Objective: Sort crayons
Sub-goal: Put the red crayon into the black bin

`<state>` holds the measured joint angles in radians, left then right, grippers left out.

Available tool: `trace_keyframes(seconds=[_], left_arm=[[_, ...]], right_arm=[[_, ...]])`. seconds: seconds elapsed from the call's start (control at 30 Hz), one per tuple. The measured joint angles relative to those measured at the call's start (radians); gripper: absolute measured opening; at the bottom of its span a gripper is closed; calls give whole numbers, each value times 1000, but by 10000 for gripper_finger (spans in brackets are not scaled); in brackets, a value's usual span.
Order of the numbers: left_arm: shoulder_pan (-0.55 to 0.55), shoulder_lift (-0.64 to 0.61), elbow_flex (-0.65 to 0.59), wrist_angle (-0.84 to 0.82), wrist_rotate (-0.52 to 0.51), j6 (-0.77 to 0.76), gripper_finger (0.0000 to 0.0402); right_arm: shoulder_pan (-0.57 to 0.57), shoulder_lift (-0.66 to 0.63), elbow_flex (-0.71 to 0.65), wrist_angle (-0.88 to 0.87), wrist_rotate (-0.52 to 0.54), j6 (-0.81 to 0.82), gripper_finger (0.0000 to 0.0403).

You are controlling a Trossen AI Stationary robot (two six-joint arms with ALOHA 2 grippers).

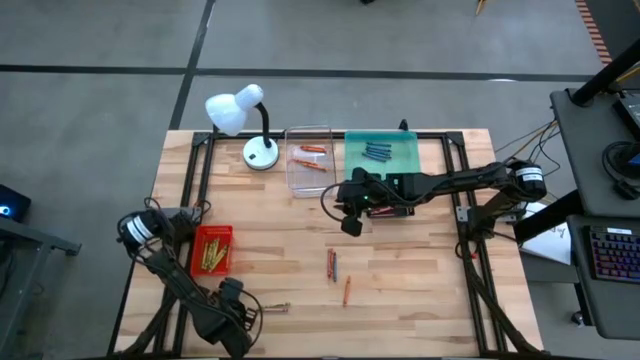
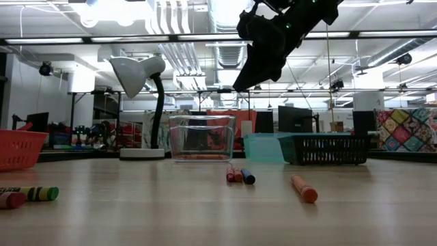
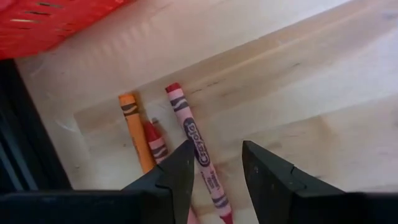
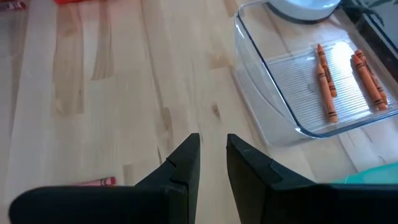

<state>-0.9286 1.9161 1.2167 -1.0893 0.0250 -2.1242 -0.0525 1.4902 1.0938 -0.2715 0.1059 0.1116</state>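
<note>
My left gripper is open, low over the table's near left part. Its fingers stand on either side of a long red crayon lying on the wood. I cannot tell if they touch it. An orange crayon and a short red crayon lie beside it. My right gripper hangs above the table's middle, empty, with a narrow gap between its fingers. A red and a blue crayon and an orange crayon lie on the table nearer the front.
A red tray holds yellow crayons. A clear tray holds orange crayons, and a teal tray holds blue ones. A black tray stands beside the teal one. A white desk lamp stands at the far left.
</note>
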Motion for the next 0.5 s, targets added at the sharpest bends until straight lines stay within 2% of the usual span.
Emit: trace_keyframes(seconds=[0.3,0.5], left_arm=[[-15,36,4,-2,-4,-14,113],[-31,37,3,10,-32,-41,82]], right_arm=[[3,0,-3,0,0,19,68],[3,0,-3,0,0,28,68]])
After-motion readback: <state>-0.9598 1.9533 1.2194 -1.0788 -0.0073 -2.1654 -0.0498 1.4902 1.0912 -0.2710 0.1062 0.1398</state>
